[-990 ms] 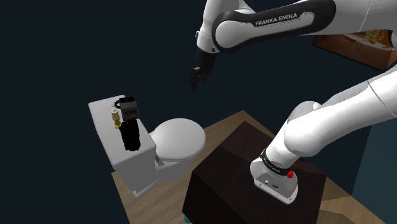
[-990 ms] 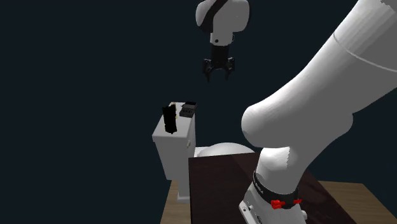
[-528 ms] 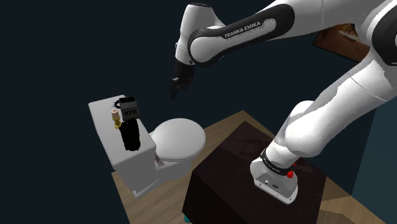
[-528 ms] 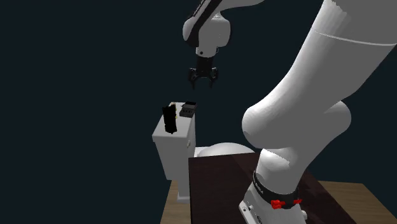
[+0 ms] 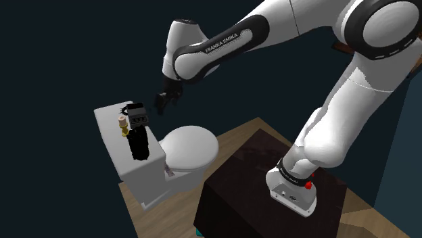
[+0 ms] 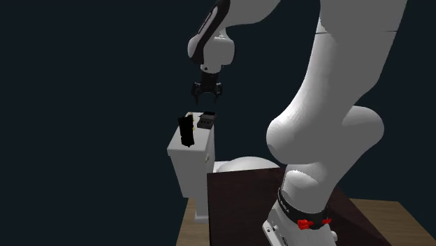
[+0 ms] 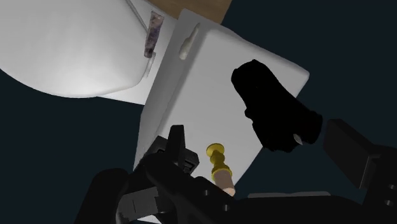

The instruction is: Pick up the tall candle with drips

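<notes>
A tall black candle (image 5: 140, 143) with a lumpy outline stands upright at the near end of the white toilet tank's lid (image 5: 107, 119). The same candle (image 6: 186, 131) also shows in the second exterior view and, as candle (image 7: 273, 111), in the wrist view. My gripper (image 5: 162, 103) hangs open and empty in the air, above the tank and to the shoulder view's right of the candle, clear of it. In the second exterior view the gripper (image 6: 206, 95) sits above the tank's far end. One of its black fingers (image 7: 354, 154) shows beside the candle.
A small black boxy object (image 5: 137, 115) and a short gold candlestick (image 5: 123, 126) share the tank lid (image 6: 191, 145). The toilet's white seat lid (image 5: 189, 147) is shut. My dark stand (image 5: 257, 182) rests on a wooden floor. A framed picture (image 5: 382, 47) hangs at upper right.
The arm has swung toward the shoulder view's left and come lower, bringing the gripper close above the tank. The fingers stayed open. Nothing on the tank moved.
</notes>
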Motion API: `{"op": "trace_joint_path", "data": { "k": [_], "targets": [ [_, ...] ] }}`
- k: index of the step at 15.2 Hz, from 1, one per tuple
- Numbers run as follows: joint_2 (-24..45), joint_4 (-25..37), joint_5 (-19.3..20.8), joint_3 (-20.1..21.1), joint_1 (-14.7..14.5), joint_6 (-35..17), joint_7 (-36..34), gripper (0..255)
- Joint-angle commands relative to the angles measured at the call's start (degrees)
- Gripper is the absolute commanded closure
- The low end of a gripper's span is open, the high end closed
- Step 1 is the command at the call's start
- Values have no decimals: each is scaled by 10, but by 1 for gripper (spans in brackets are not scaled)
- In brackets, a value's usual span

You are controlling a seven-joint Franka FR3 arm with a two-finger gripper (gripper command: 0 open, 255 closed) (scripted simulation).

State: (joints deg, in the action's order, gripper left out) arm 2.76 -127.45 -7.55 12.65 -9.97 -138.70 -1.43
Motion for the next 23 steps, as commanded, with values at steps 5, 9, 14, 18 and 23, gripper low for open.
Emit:
{"op": "trace_joint_path", "data": {
  "k": [5,9,14,18,23],
  "targets": [
    [121,94,2,16,-23,-41,-9,0],
    [176,138,6,20,-34,-57,-12,0],
    [201,132,9,18,-37,-88,-10,0],
    [209,131,10,17,-37,-97,-9,255],
    [209,131,10,17,-37,-97,-9,255]
  ]
}}
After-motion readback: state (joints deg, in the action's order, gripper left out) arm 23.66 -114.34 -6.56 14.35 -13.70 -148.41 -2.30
